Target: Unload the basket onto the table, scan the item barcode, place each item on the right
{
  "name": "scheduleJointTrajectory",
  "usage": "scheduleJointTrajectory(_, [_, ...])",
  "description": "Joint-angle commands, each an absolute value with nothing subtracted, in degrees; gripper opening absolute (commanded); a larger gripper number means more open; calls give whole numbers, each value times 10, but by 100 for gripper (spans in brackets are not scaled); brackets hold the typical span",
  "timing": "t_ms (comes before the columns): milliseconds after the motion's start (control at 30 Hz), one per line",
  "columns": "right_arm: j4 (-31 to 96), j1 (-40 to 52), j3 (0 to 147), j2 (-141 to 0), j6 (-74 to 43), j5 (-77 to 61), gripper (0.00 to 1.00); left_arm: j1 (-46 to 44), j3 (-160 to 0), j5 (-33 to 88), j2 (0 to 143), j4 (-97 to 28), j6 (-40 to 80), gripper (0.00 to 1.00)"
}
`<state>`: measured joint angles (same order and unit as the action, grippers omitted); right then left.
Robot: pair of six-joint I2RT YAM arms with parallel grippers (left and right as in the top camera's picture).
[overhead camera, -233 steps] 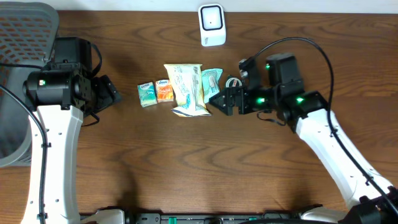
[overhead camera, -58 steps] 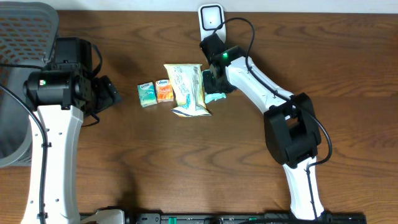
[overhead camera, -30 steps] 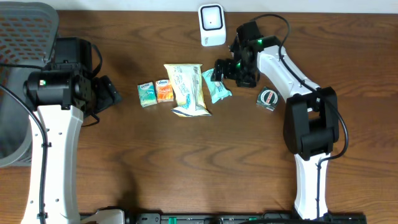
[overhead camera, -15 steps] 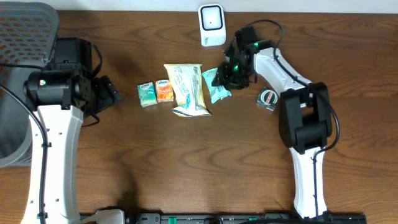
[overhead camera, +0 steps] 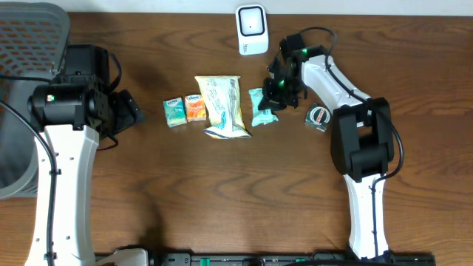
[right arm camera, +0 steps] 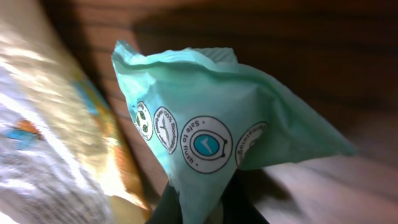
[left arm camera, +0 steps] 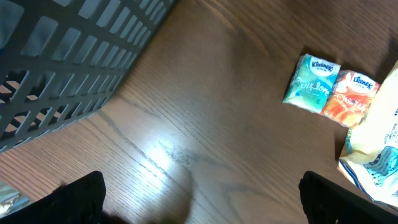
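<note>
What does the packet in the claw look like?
Find the white scanner at the far edge of the table; a row of packets lies below it. The packet is at the right end, beside the big yellow bag. Only it is mint green with round white badges, pinched by the claw.

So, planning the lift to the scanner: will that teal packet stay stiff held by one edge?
Probably floppy: the teal packet is thin film, creased where the right gripper pinches its edge. Likely light, being puffy, so it may swing.
</note>
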<state>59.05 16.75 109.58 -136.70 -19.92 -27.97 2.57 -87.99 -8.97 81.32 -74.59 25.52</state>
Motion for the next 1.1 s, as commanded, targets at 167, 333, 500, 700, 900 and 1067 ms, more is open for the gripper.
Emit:
scheduleJointTrajectory(167, [734,199,1166,-1330,-303,105,1,28,-880,-95,816,-748,260,98])
scheduleJointTrajectory(333, [738,239,1145,-1333,-356,244,1,28,-880,-95,816,-748,260,98])
scheduleJointTrajectory(500, [723,282,1115,-1335,-384,334,1,28,-880,-95,816,-748,260,98])
scheduleJointTrajectory(700, [692,324,1082,-1335,-383,368,1,28,-880,-95,816,-748,260,98])
scheduleJointTrajectory(900, [658,359,1037,-1335,-383,371,13,28,-880,-95,816,-748,260,98])
scheduleJointTrajectory(1067, [661,373,1033,-1335,-383,366,24,28,-880,-95,816,-748,260,98])
